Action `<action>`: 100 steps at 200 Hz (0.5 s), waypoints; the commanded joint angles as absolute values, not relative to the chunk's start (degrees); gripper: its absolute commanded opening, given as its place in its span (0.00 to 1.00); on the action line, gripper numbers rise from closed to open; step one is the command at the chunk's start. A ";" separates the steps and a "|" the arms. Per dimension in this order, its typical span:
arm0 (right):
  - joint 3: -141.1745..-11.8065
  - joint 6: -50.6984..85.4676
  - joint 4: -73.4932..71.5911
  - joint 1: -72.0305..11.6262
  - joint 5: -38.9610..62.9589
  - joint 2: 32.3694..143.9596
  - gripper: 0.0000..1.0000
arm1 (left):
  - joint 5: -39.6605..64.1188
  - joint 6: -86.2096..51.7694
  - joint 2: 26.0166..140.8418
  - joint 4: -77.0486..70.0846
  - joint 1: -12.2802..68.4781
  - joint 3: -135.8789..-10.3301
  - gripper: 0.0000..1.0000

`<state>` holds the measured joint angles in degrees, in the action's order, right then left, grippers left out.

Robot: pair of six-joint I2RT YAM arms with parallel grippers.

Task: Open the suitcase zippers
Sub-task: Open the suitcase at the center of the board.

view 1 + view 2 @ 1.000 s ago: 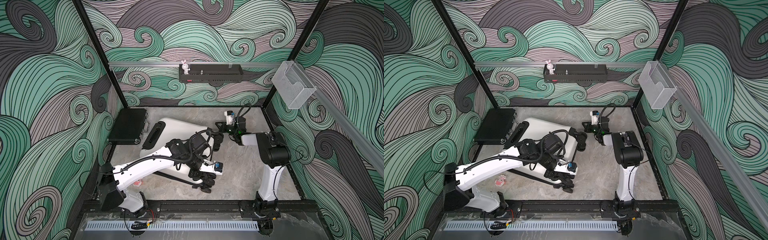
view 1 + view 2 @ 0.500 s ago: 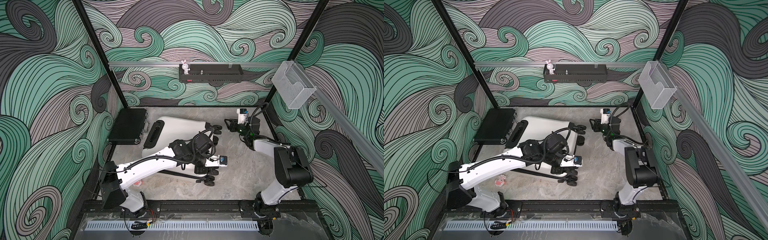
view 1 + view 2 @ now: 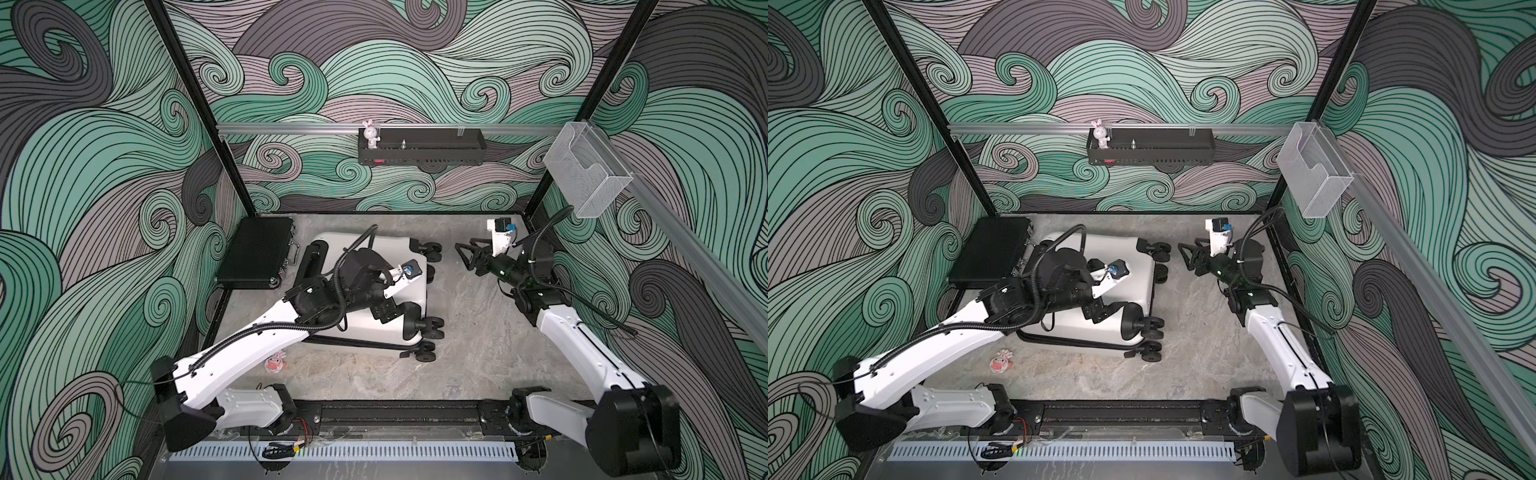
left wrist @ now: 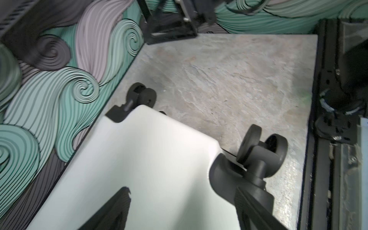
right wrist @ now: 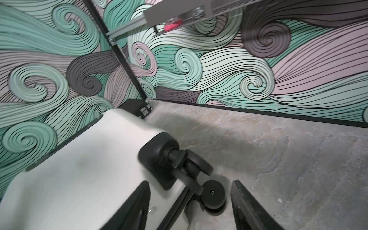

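Note:
The white suitcase (image 3: pixel 399 257) (image 3: pixel 1133 270) lies flat on the stone floor, its black wheels (image 3: pixel 432 326) pointing right. Its zipper band runs as a thin black line along the near edge (image 3: pixel 353 343) and between the right fingers in the right wrist view (image 5: pixel 177 207); no pulls can be made out. My left gripper (image 3: pixel 395 318) (image 4: pixel 183 211) is open over the white shell by the near wheel housing (image 4: pixel 225 173), holding nothing. My right gripper (image 3: pixel 464 255) (image 5: pixel 191 207) is open, just right of the far wheels (image 5: pixel 213 194).
A flat black briefcase (image 3: pixel 257 253) lies against the left wall, near the suitcase's handle end. A small pink toy (image 3: pixel 275 363) sits on the floor under the left arm. A black shelf (image 3: pixel 419 149) hangs on the back wall and a clear bin (image 3: pixel 586 174) on the right rail.
The right gripper has let go at the far wheel corner, opened, and drawn back to the right. The left gripper has opened wide near the near wheels.

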<state>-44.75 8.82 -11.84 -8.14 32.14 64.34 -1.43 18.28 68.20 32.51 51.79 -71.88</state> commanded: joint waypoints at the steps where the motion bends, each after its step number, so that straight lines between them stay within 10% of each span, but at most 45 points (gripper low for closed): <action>1: -43.37 4.03 -2.53 -12.83 36.46 59.30 0.66 | -6.66 10.20 64.57 28.15 49.22 -68.61 0.87; 100: -36.88 -0.97 4.60 -26.61 45.16 46.83 0.68 | -13.13 0.84 53.22 24.72 41.77 -55.07 0.87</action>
